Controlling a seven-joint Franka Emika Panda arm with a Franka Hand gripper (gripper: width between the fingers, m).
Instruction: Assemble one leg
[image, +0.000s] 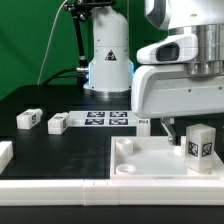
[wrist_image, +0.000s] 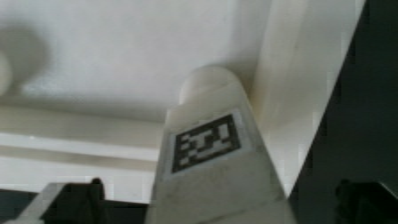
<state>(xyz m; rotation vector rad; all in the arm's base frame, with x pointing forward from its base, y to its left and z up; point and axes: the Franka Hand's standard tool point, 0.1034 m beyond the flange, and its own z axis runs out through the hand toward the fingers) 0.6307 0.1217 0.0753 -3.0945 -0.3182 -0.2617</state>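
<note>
- We see the leg (image: 200, 143) standing upright in the lower right of the exterior view, its black-and-white tag facing the camera.
- It rests on the tabletop (image: 150, 166), a broad white tray at the lower right of that frame, and stands close to the tray's near rim.
- The gripper (wrist_image: 210, 205) hangs directly over the leg, and its bulky white housing takes up the upper right of the exterior view.
- In the wrist view the claw looks spread. A dark finger (wrist_image: 71, 203) stands clear of the leg, with pale tray surface showing between them. The other side is too dark for us to read.
- The same wrist view shows the leg (wrist_image: 210, 140) rising down the middle of the picture with its tag slanted to the lens, against the white floor and raised wall of the tabletop (wrist_image: 107, 60).
- On the black table (image: 70, 145), in the middle left of the exterior view, we count two small white blocks (image: 27, 118) (image: 57, 123) lying well apart from the tray, each with a tag.
- Just beyond them, at frame centre, the marker board (image: 108, 119) lies flat with its two rows of tags.
- The arm's white base (image: 108, 60) rises behind the board at upper centre, before a green backdrop (image: 30, 40).
</note>
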